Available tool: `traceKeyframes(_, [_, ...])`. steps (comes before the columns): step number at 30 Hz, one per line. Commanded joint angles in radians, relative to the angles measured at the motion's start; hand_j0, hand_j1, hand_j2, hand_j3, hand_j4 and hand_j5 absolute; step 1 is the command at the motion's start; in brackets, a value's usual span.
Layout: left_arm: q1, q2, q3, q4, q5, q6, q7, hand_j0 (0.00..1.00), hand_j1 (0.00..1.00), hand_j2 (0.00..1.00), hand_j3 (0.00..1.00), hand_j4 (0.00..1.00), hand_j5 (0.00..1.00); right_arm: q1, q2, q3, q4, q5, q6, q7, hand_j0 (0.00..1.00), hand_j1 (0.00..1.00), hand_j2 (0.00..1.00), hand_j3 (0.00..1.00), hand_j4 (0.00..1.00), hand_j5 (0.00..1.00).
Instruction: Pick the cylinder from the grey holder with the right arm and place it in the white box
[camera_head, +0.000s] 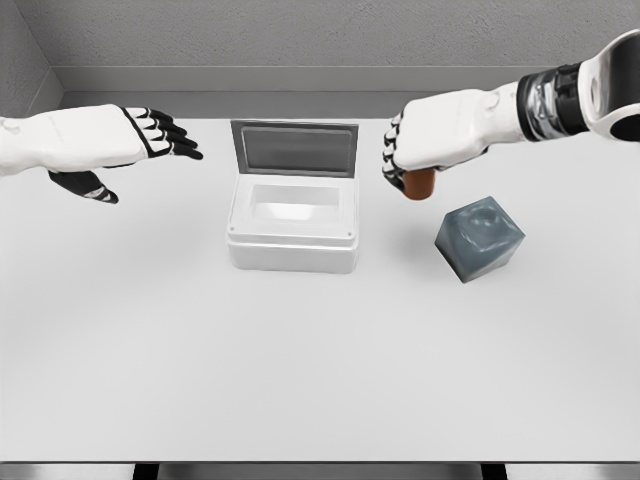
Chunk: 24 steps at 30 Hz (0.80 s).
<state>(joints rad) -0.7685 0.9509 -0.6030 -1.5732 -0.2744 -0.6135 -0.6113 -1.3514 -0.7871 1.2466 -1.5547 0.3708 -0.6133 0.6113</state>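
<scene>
Big flat white tabletop (300, 370), matte, nothing on it but the task items; grey wall (300, 30) behind, dark gaps under the near edge.

White rectangular plastic box (292, 225) sits centre, hinged lid (294, 148) standing open at the far side, cavity exposed and empty as far as I can see.

Dark grey cube-shaped holder (479, 237) sits right of the box, rotated on the table, round socket on top vacant.

Left hand (150, 135) hovers far left, fingers spread, carrying nothing. Idle.

Right hand (430, 135) is above and just far-left of the holder, fingers clamped on the small reddish-brown cylinder (419, 185); its lower end pokes out below the palm. Cylinder is clear of the socket, in the air between holder and box.

Step in hand, my read: carry to box. Move left at this height so the cylinder clears the box's right wall, stay near of the raised lid, centre over the cavity, lower, then open the fingers. Grip covers only the top, so go smooth; a jerk could tilt it.
</scene>
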Motion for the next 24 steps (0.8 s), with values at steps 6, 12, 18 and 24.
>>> traceKeyframes(6, [0.002,-0.003,0.0,-0.002,0.006,0.003,0.0,1.0,1.0,1.0,1.0,1.0,1.0,-0.005,0.042,0.002,0.002,-0.003,0.002,0.0,0.48,0.48,0.48,0.48,0.48,0.48])
traceKeyframes(12, [-0.003,-0.004,-0.004,0.004,0.004,0.003,0.0,1.0,1.0,1.0,1.0,1.0,1.0,-0.011,0.08,0.004,0.031,-0.003,0.002,0.0,0.47,0.47,0.47,0.47,0.47,0.47])
traceKeyframes(18, [-0.011,-0.014,-0.005,0.004,0.004,0.003,0.0,1.0,1.0,1.0,1.0,1.0,1.0,-0.011,0.131,0.005,0.054,-0.003,0.002,0.0,0.47,0.47,0.47,0.47,0.47,0.47])
traceKeyframes(24, [-0.012,-0.012,-0.006,0.005,0.003,0.003,0.0,1.0,1.0,1.0,1.0,1.0,1.0,-0.011,0.181,0.007,0.111,-0.001,0.002,0.0,0.47,0.47,0.47,0.47,0.47,0.47])
